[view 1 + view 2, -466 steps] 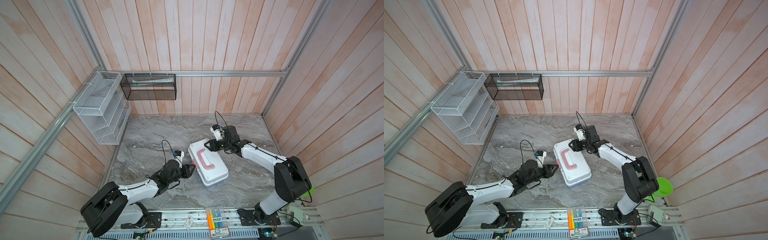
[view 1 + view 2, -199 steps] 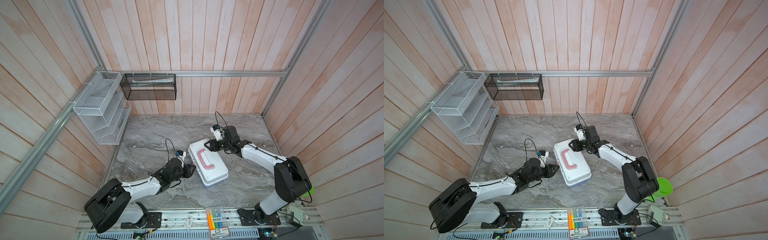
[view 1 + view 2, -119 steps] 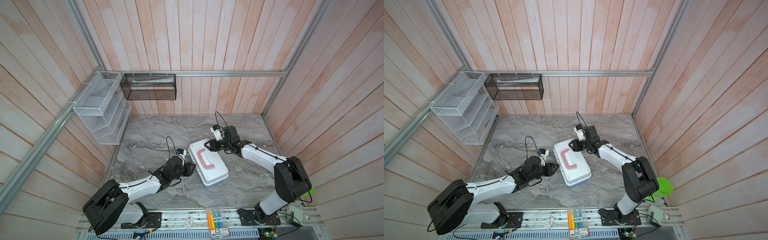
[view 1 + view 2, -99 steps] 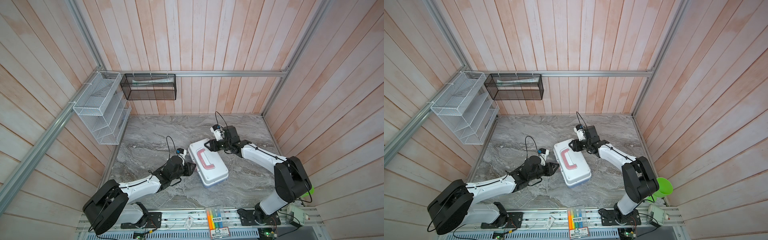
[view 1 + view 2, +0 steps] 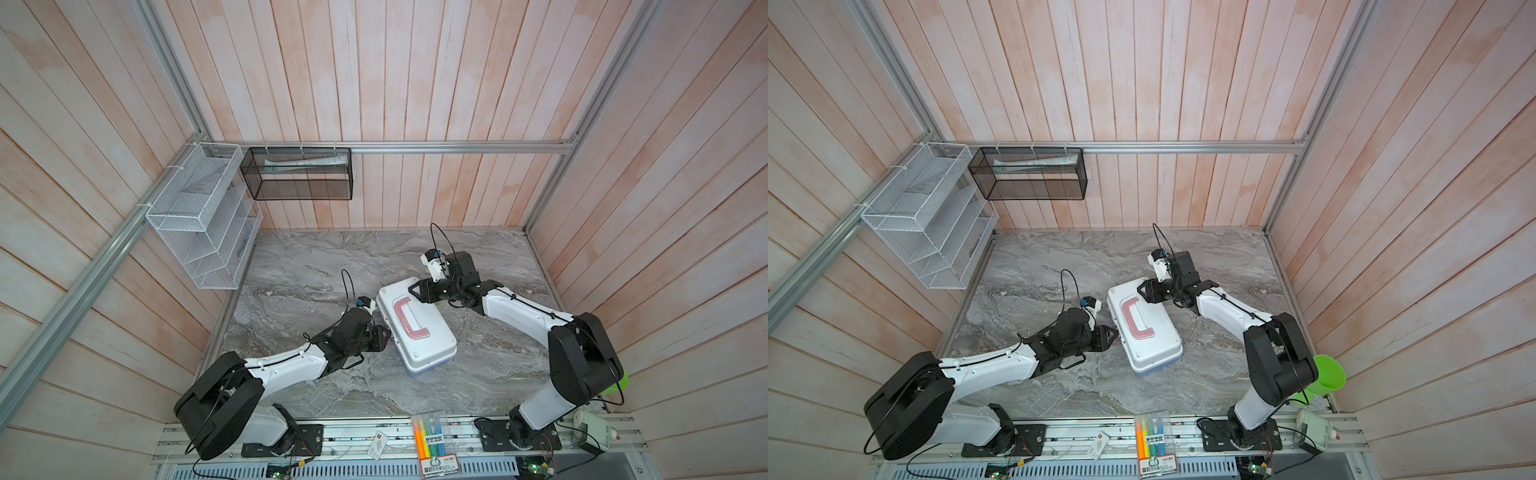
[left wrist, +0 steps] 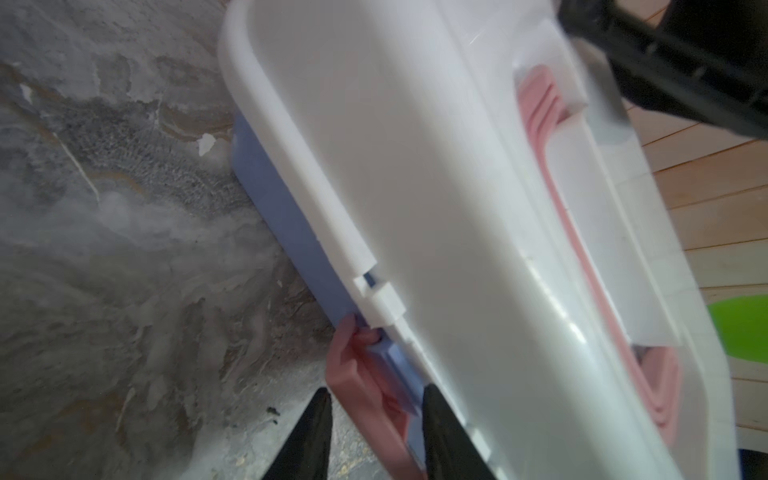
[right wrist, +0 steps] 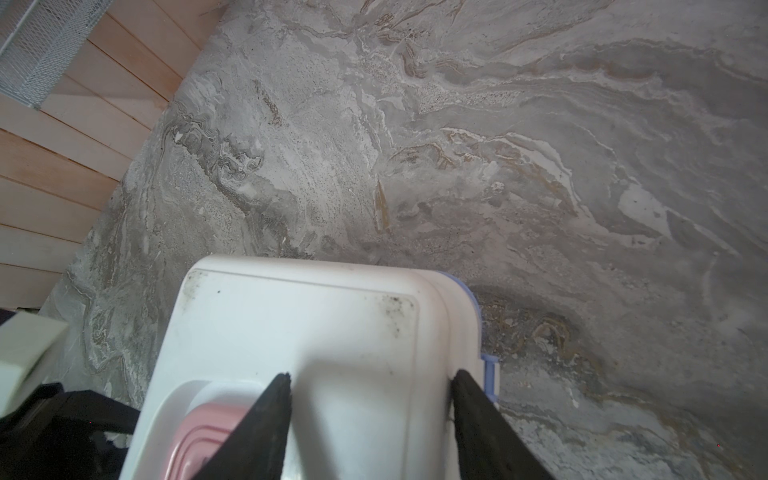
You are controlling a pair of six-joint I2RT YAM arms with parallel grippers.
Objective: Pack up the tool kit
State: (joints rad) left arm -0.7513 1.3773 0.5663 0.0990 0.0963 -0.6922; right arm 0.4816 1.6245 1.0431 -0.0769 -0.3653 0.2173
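Marble tabletop (image 5: 311, 266), one closed tool kit (image 5: 419, 332). Two grippers: left gripper (image 6: 374, 391) clamped on single pink latch (image 6: 353, 374); right gripper (image 7: 370, 376) spread apart over white lid (image 7: 291, 316) corner.

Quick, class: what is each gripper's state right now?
Left gripper: jaws astride the pink latch; whether it grips cannot be told.
Right gripper: open, fingertips over the white lid.

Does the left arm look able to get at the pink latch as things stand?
Probably yes: the left hand has a finger on either side of the pink latch, and nothing else stands in the way.
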